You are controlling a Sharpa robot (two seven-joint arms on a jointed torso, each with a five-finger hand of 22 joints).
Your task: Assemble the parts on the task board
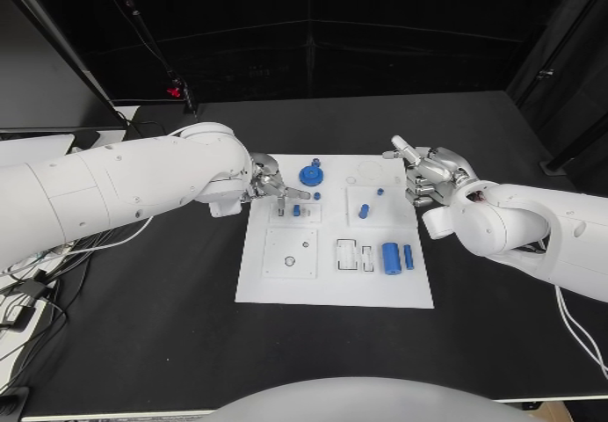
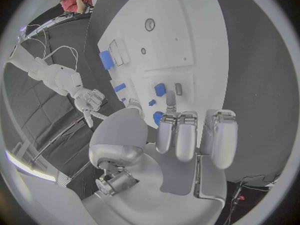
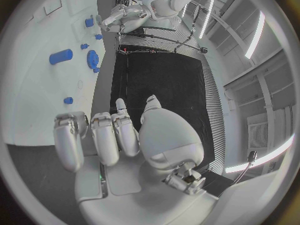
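L hand (image 1: 266, 183) fingers apart, empty, hovering just above blue peg (image 1: 297, 210) on task board (image 1: 333, 290); pick pending—needs descent, pinch.

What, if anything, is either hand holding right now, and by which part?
The right hand holds nothing, its fingers apart beside the task board. The left hand reaches over small blue parts; whether it grips one cannot be told.

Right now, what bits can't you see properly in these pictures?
- Left hand: in the head view its fingertips crowd a small blue part; touching or apart, I cannot tell.
- Blue gear: too small in the head view to see whether it sits on a peg.
- Right hand: in the right wrist view its curled fingers hide only a corner of the task board.
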